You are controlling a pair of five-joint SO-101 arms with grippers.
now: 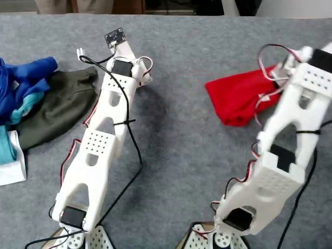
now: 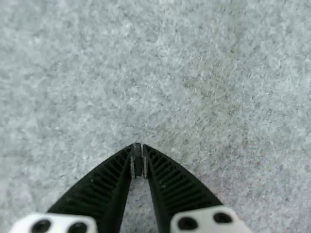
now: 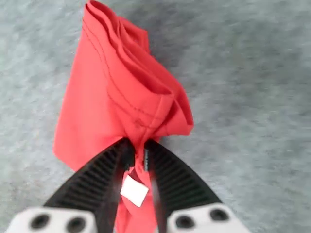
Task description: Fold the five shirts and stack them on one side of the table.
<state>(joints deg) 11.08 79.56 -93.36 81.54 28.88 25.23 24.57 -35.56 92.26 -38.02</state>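
Red shirt (image 3: 107, 107) is being pinched by the right tool (image 3: 137, 145) above the grey bench (image 2: 194, 73), while the left tool (image 2: 137, 158) is hanging closed, empty.

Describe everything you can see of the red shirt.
The red shirt is bright red, soft-looking cloth with stitched seams, bunched in loose folds rather than laid flat. It is held up over the grey table, toward the right in the high view. The right gripper is shut on a gathered edge of it, and a small white tag shows near the pinch.
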